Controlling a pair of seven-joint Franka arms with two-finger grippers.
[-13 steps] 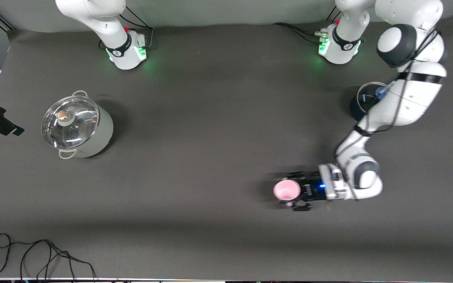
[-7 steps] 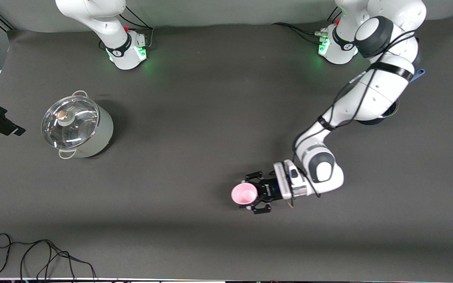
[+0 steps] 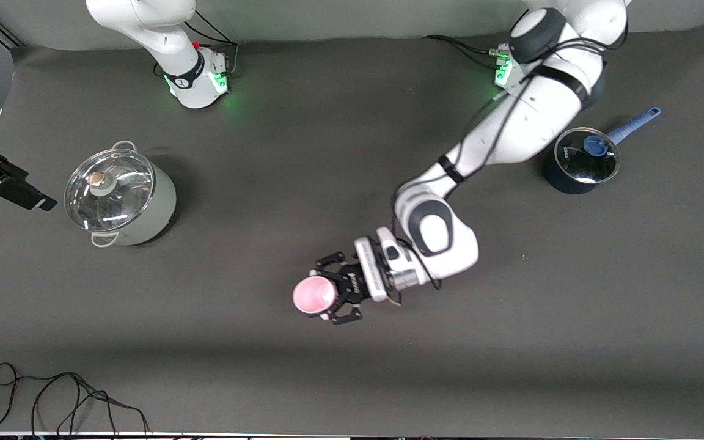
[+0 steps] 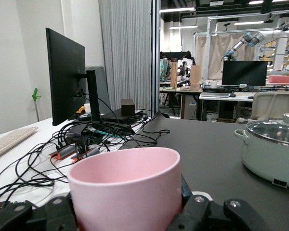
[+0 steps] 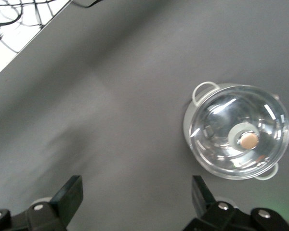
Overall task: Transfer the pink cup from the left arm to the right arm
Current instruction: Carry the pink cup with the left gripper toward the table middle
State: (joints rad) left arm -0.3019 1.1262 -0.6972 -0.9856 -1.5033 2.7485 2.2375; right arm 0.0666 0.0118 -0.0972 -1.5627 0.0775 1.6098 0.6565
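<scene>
front view | my left end effector [image 3: 332, 297] clamped on cup [image 3: 313, 294], upright over mid-bench for handover | right end effector [image 5: 135, 202] apart, moving slowly high beside pot [image 5: 236, 137]

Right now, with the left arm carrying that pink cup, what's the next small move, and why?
Probably carry on toward the right arm's end of the table. The left gripper is shut on the pink cup, upright over bare table near the middle, while the right gripper is open high beside the lidded grey pot, too far off for a handover.
</scene>
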